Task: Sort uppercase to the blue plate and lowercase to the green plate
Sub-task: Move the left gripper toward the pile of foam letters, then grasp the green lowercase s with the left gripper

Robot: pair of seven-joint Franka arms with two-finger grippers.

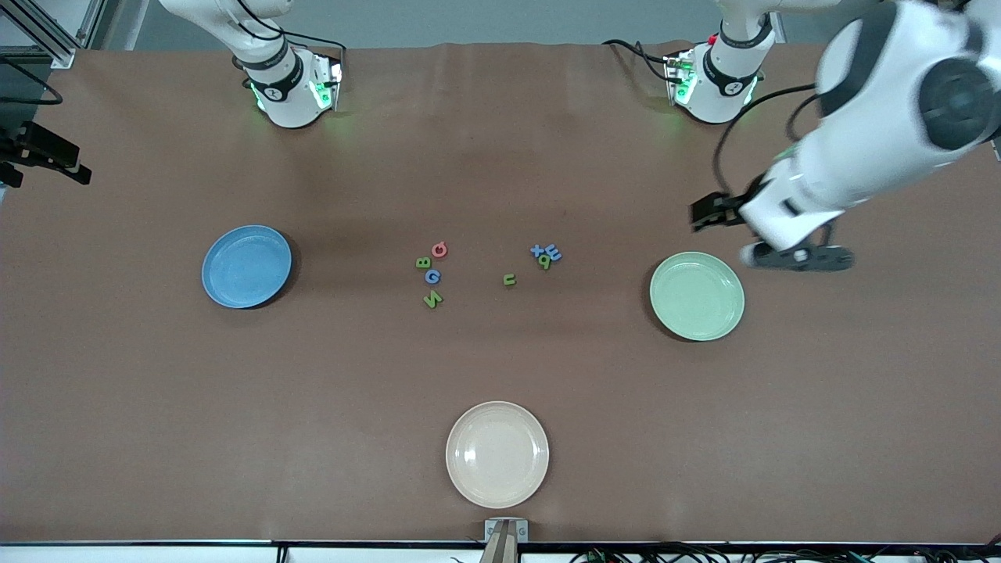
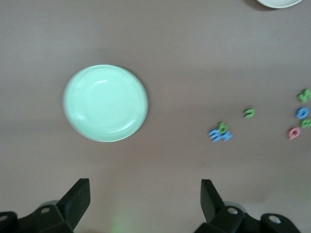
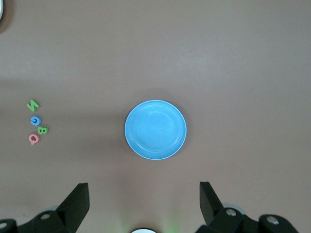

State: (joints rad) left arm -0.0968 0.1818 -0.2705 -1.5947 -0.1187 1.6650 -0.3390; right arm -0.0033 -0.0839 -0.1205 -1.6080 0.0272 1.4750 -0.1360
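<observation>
The blue plate lies toward the right arm's end, bare. The green plate lies toward the left arm's end, bare. Between them lie the uppercase letters: red Q, green B, blue G, green N. The lowercase letters lie closer to the green plate: green n, blue x, blue m, green q. My left gripper is open and empty, high over the table beside the green plate. My right gripper is open and empty, high over the table by the blue plate; it is at the left edge of the front view.
A cream plate lies near the table's front edge, nearer to the front camera than the letters. The two arm bases stand along the edge farthest from the front camera. The brown table surface stretches wide around the plates.
</observation>
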